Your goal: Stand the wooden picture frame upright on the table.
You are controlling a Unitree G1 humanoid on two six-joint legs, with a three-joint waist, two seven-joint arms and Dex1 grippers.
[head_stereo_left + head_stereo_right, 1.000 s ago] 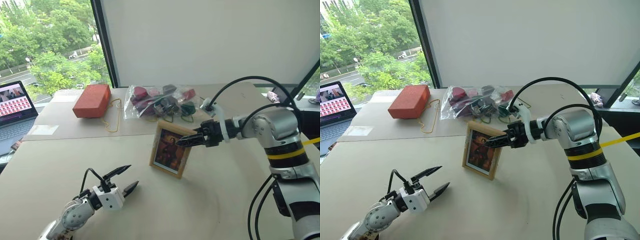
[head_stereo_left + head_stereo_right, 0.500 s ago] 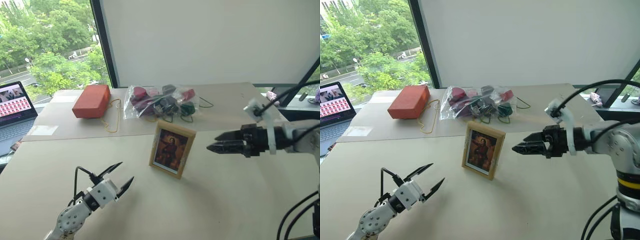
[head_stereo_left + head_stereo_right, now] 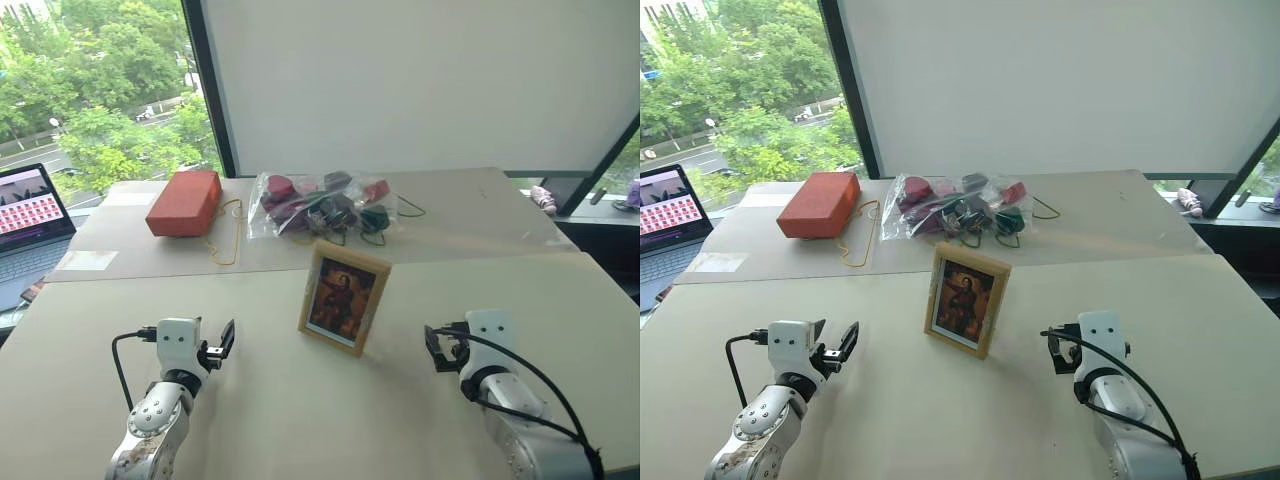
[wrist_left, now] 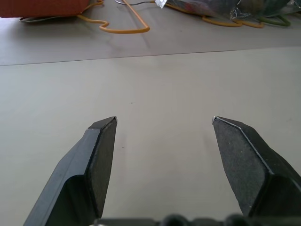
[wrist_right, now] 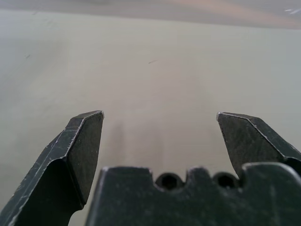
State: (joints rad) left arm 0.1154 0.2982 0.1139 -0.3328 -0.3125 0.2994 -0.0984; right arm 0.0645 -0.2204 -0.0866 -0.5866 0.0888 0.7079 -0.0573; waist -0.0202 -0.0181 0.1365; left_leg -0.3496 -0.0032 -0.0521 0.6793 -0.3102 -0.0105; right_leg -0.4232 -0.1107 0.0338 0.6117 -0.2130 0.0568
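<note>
**Frame upright, both grippers free**

Nearest you, the left gripper (image 3: pixel 222 342) sits low over the table (image 3: pixel 400 420) at the near left, its two black fingers (image 4: pixel 101 155) spread wide with bare tabletop between them. It holds nothing. On the near right, your right gripper (image 3: pixel 434 347) is likewise low over the table, jaws parted wide and empty; its wrist view looks out along the pale surface past the fingertips (image 5: pixel 84 141).

Between the two, a little farther out, you see the wooden picture frame (image 3: pixel 343 297) standing upright on the table, its front with the dark reddish figure painting facing you. Neither gripper touches it; both are well apart from it, one to each side.

Beyond the frame, a clear plastic bag (image 3: pixel 320 205) of dark and red items lies on the farther part of the table. To its left, an orange-red block (image 3: pixel 184 201) rests with a loop of yellow cord (image 3: pixel 228 240) trailing beside it. At the far left edge you have an open laptop (image 3: pixel 30 215) with its screen lit, and behind it a window onto green trees (image 3: pixel 90 90).
</note>
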